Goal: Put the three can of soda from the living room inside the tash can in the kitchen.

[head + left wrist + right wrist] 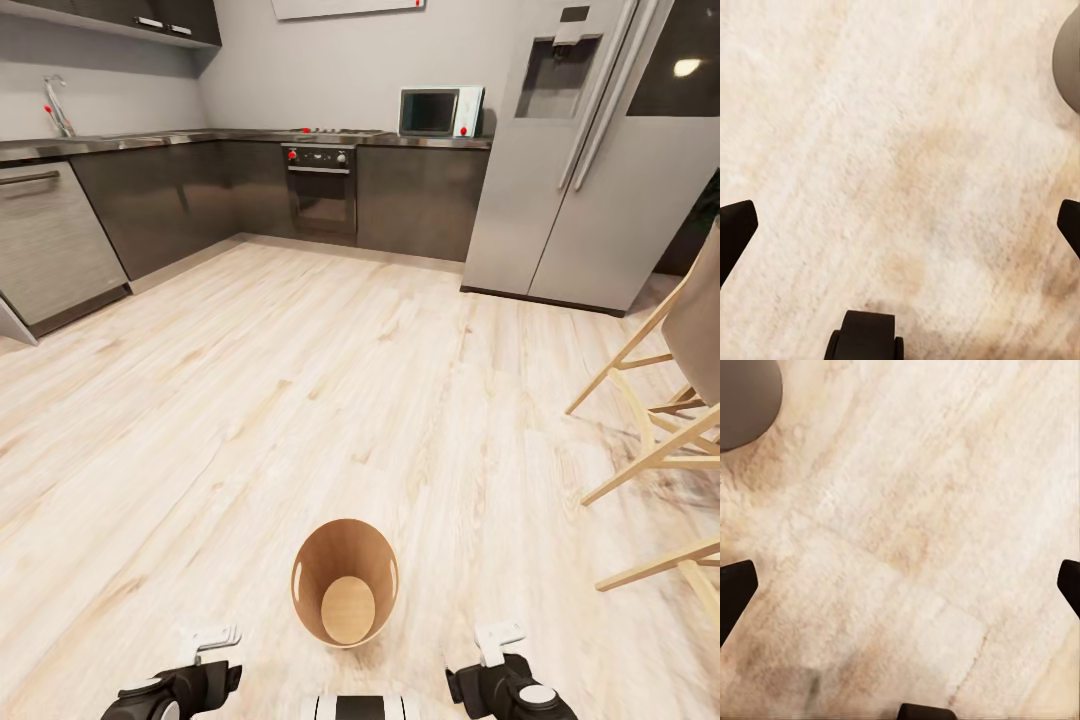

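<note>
Home kitchen: fridge (pixel 600 150), oven (pixel 321 190), microwave (pixel 437 111).

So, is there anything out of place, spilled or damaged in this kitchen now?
Nothing stands out. The bin stands upright on the floor between the two arms and no can lies inside it. No spill or damage shows. The left gripper and the right gripper are open and hold nothing.

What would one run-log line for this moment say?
place: kitchen | trash can: upright, empty, on floor | left pincer: open, empty | right pincer: open, empty
</note>
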Robot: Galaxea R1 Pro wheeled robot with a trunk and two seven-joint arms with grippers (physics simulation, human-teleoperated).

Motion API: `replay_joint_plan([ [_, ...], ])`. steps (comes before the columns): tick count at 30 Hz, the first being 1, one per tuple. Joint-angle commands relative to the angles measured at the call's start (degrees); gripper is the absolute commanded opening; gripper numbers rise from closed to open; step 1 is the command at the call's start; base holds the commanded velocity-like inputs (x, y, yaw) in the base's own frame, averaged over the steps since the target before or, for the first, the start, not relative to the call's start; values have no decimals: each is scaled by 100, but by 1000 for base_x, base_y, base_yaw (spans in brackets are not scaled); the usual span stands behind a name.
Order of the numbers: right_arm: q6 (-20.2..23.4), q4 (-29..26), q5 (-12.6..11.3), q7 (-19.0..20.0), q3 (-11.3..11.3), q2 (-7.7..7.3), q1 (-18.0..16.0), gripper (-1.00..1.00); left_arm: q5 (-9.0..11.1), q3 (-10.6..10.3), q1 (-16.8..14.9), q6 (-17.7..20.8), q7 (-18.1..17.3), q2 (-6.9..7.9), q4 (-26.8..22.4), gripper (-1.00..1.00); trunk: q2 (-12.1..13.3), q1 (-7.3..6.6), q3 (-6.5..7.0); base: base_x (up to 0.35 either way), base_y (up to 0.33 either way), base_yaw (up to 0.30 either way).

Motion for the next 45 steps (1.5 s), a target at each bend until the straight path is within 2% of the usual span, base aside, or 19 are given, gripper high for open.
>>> replay_joint_plan([
  [1,4,33,3,0,3,-2,0,100,0,-2,0,-8,-1,2,0,100,0,0,0,0,0,0],
  [22,85,-190,19,-5,-24,-13,-1,100,-4,22,0,-16,-2,12,8,100,0,0,0,0,0,0],
  [25,521,-336,43,-57,-45,6,-1,100,-6,23,0,-16,5,12,9,100,0,0,0,0,0,0],
  [28,764,-516,48,-99,-55,44,-12,100,-4,28,0,-16,6,12,9,100,0,0,0,0,0,0],
  [31,924,-595,48,-133,-61,81,-295,100,-1,34,0,-16,7,19,9,100,0,0,0,0,0,0],
  [32,971,-609,41,-137,-66,119,-572,100,0,37,0,-16,7,20,9,100,0,0,0,0,0,0],
  [34,1042,-617,38,-147,-63,202,-859,100,5,39,0,-16,12,24,9,100,0,0,0,0,0,0],
  [39,1209,-622,54,-260,-60,466,-1087,100,13,40,0,-16,15,50,9,100,0,0,0,0,0,0],
  [42,1219,-623,65,-536,-55,650,-1170,100,17,40,0,-18,15,55,9,100,0,0,0,0,0,0],
  [45,1232,-623,65,-678,-53,746,-1278,100,18,40,0,-17,15,56,9,100,0,0,0,0,0,0],
])
